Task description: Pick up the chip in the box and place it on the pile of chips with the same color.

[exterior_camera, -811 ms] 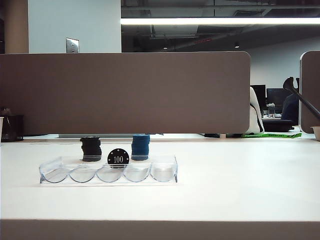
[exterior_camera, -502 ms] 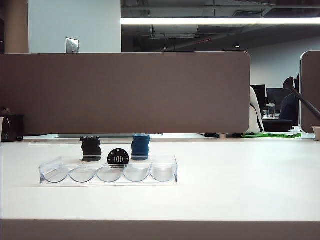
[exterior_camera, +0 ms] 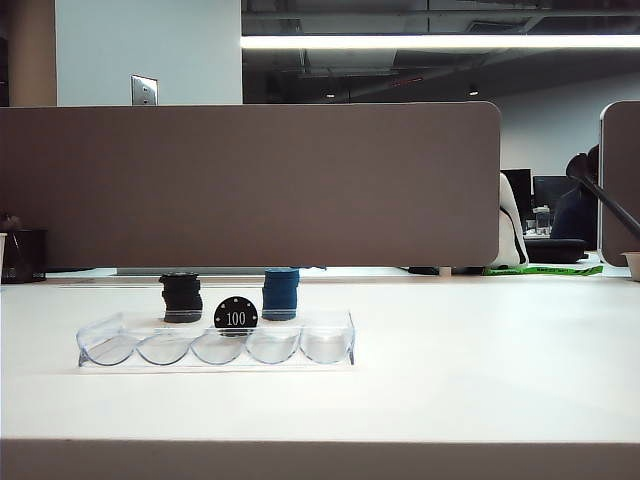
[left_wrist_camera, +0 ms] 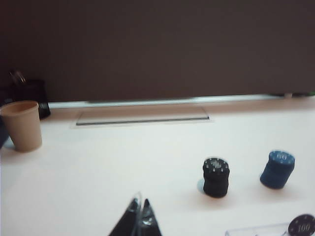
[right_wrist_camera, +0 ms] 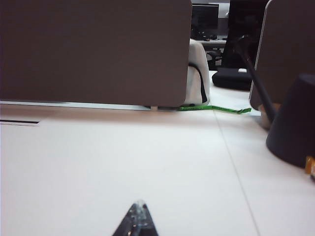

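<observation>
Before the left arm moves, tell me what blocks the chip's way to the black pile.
Nothing visible. The chip stands on edge in the box, the black pile just behind. The left gripper, shut, and right gripper hang well back.

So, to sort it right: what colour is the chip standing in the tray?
Black, with white "100": the chip, clearest in the exterior view.

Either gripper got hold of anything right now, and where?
Nothing is held. The left gripper and right gripper are shut on nothing, high over bare table. The chip stands on edge in the box, untouched.
</observation>
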Robot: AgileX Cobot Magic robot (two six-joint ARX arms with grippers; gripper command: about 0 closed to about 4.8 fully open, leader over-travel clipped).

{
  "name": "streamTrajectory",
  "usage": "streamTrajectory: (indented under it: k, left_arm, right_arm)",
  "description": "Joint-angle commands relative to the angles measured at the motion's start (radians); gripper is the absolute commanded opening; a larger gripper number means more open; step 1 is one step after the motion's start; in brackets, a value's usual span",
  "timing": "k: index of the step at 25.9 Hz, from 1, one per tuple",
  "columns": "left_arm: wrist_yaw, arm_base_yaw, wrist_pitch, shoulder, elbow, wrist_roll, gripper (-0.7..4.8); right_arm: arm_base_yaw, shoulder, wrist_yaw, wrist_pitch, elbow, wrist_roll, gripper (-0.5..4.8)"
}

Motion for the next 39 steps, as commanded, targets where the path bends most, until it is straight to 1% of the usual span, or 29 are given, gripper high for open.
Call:
streamTrajectory:
  k: [1,3,4,6,7,8,10,12,13,14,15,18,19,21,26,27,28,29,30,31,32,34,39]
  left_arm:
    - [0.033,-0.001,-0.077,0.01,0.063,0.001,-0.05]
    - [0.064,-0.001,-0.119,0.032,0.093,0.001,-0.05]
    - [0.098,-0.001,-0.15,0.063,0.122,0.002,-0.06]
    - [0.166,-0.001,-0.184,0.135,0.174,0.014,-0.05]
    - [0.214,-0.002,-0.201,0.198,0.216,0.052,-0.05]
    - [0.235,-0.002,-0.208,0.236,0.241,0.074,-0.05]
    - [0.29,-0.002,-0.219,0.354,0.316,0.134,-0.05]
    - [0.326,-0.002,-0.223,0.416,0.353,0.157,-0.06]
    - [0.368,-0.002,-0.223,0.477,0.385,0.186,-0.05]
    - [0.389,-0.002,-0.222,0.505,0.397,0.196,-0.05]
    - [0.43,-0.002,-0.222,0.563,0.422,0.23,-0.05]
    - [0.454,-0.002,-0.219,0.666,0.452,0.311,-0.05]
    - [0.479,-0.002,-0.214,0.708,0.456,0.369,-0.05]
    - [0.503,-0.002,-0.214,0.76,0.459,0.414,-0.05]
    - [0.529,-0.002,-0.205,0.823,0.459,0.439,-0.05]
    - [0.529,-0.002,-0.188,0.823,0.46,0.438,-0.05]
    - [0.531,-0.002,-0.178,0.823,0.46,0.438,-0.05]
    - [0.556,-0.002,-0.152,0.823,0.459,0.438,-0.05]
    - [0.58,-0.002,-0.138,0.823,0.459,0.438,-0.05]
    - [0.631,-0.002,-0.09,0.823,0.459,0.438,-0.05]
    - [0.642,-0.002,-0.058,0.823,0.459,0.438,-0.05]
    - [0.656,-0.002,-0.027,0.824,0.459,0.436,-0.05]
    - [0.66,-0.002,0.044,0.843,0.459,0.435,-0.05]
  right_arm:
    - [0.001,0.022,-0.005,-0.138,0.107,-0.044,-0.05]
    - [0.001,0.042,-0.006,-0.18,0.151,-0.045,-0.05]
    - [0.001,0.064,-0.018,-0.203,0.183,-0.045,-0.05]
    - [0.001,0.127,-0.071,-0.238,0.246,-0.045,-0.05]
    - [0.001,0.183,-0.121,-0.257,0.289,-0.046,-0.05]
    - [0.001,0.209,-0.143,-0.267,0.309,-0.046,-0.05]
    - [0.001,0.331,-0.219,-0.304,0.396,-0.046,-0.05]
    - [0.002,0.408,-0.251,-0.337,0.453,-0.047,-0.05]
    - [0.002,0.475,-0.277,-0.352,0.497,-0.048,-0.05]
    - [0.003,0.496,-0.285,-0.352,0.509,-0.048,-0.05]
    - [0.014,0.56,-0.294,-0.344,0.54,-0.064,-0.05]
    - [0.065,0.639,-0.293,-0.318,0.562,-0.133,-0.05]
    - [0.095,0.666,-0.291,-0.293,0.562,-0.161,-0.05]
    - [0.138,0.704,-0.29,-0.255,0.562,-0.178,-0.05]
    - [0.259,0.825,-0.282,-0.147,0.562,-0.177,-0.05]
    - [0.296,0.865,-0.269,-0.125,0.562,-0.171,-0.05]
    - [0.32,0.89,-0.243,-0.106,0.562,-0.164,-0.05]
    - [0.351,0.923,-0.2,-0.082,0.562,-0.155,-0.05]
    - [0.372,0.946,-0.177,-0.065,0.563,-0.143,-0.05]
    - [0.404,0.982,-0.172,-0.037,0.563,-0.127,-0.05]
    - [0.425,1.011,-0.168,-0.015,0.566,-0.088,-0.05]
    - [0.446,1.036,-0.145,0.018,0.568,-0.037,-0.05]
    - [0.505,1.059,-0.022,0.084,0.568,-0.034,-0.05]
